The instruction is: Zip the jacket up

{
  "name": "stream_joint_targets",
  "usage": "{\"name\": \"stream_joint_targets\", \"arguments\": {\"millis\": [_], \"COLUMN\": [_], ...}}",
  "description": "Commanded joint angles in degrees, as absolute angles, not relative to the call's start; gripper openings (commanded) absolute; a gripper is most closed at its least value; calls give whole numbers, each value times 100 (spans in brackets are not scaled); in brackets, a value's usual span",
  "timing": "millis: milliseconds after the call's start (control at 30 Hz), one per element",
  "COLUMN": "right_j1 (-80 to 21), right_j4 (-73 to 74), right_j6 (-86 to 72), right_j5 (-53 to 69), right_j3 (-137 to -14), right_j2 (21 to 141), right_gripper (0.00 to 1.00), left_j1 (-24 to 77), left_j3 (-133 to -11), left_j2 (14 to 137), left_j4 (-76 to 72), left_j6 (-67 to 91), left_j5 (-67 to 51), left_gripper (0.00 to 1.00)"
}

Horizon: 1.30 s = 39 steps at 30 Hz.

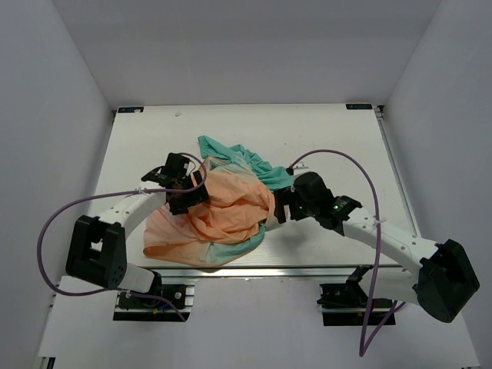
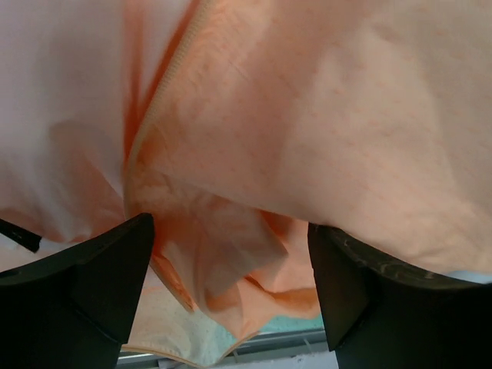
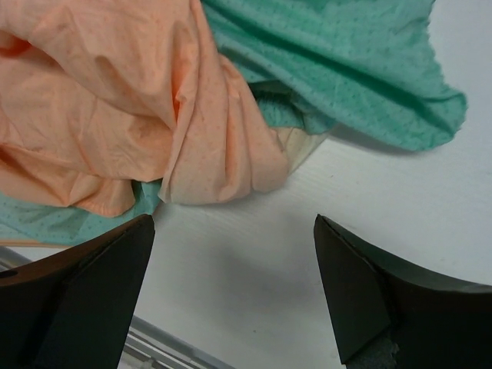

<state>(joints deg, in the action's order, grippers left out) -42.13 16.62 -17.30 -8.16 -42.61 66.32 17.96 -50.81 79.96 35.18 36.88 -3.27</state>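
The jacket [image 1: 223,211] lies crumpled in the middle of the table, peach-orange in the centre with teal-green at the back and front edge. My left gripper [image 1: 187,188] is open at the jacket's upper left, low over the orange cloth; in its wrist view the jacket [image 2: 323,123] fills the frame and folds hang between the fingers, with the orange zipper edge [image 2: 165,88] running up the left. My right gripper [image 1: 278,206] is open and empty at the jacket's right edge, over bare table. Its wrist view shows the jacket [image 3: 115,100] just ahead of the fingers.
The white table [image 1: 346,146] has a metal rail along its front edge [image 1: 307,269] and grey walls around it. Purple cables loop from both arms; the right cable [image 1: 338,157] arcs over the table.
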Motion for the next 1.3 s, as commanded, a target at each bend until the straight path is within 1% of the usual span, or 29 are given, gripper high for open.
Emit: {"name": "stream_joint_targets", "arguments": {"millis": [0,33,167,333,400,433,467,500,533,600,633,667,733,833,933,1100,1267], "right_j1": [-4280,-4280,-4307,-4316,-4316,-4324,-4324,-4324,-4324,-4324,-4324,-4316,-4324,-4315,-4316,-4324,-4316], "right_j4": [1266,1196,792,211,316,343,386,569,571,685,729,738,913,1229,1362,1406,1433], "right_j6": [-2083,-2170,-2311,-2680,-2812,-2821,-2830,-2821,-2821,-2647,-2567,-2471,-2295,-2049,-1768,-1494,-1468], "right_j5": [-668,-703,-625,-860,-1203,-1282,-1405,-1537,-1538,-1635,-1661,-1679,-1880,-2520,-2663,-2418,-2101], "right_j3": [-4027,-3991,-3990,-4139,-4262,-4350,-4394,-4490,-4543,-4614,-4632,-4667,-4754,-5105,-5510,-5958,-5907], "right_j2": [6889,6952,7338,7953,8173,8209,8244,8227,8227,8095,8025,7850,7682,7340,7129,6908,6733], "right_gripper": [89,89,89,89,85,70,60,41,32,20,8,0,0,0,0,0,0], "left_j1": [1775,1775,1775,1784,1872,1924,2064,2205,2206,2373,2408,2460,2487,2601,2917,3857,4314], "left_j3": [-5230,-5195,-4958,-4500,-4343,-4290,-4246,-4167,-4166,-4157,-4166,-4175,-4288,-4586,-4728,-4492,-4333], "left_j2": [8130,8173,8165,7911,7718,7638,7464,7323,7321,7094,7023,6866,6716,6504,6495,6574,7064], "left_j4": [3550,3568,3744,3788,3884,3920,3946,4112,4113,4332,4403,4516,4649,4895,5159,5248,4310], "left_j6": [3788,3788,3867,3955,3955,3981,3999,4043,4043,4122,4148,4157,4166,4078,3990,4367,4684], "left_j5": [-79,-79,176,9,-9,-183,-211,-263,-264,-211,-202,-202,-150,-79,-166,-220,-369], "left_gripper": [91,94,98,98,98,98,98,98,98,98,98,98,98,98,98,98,98]}}
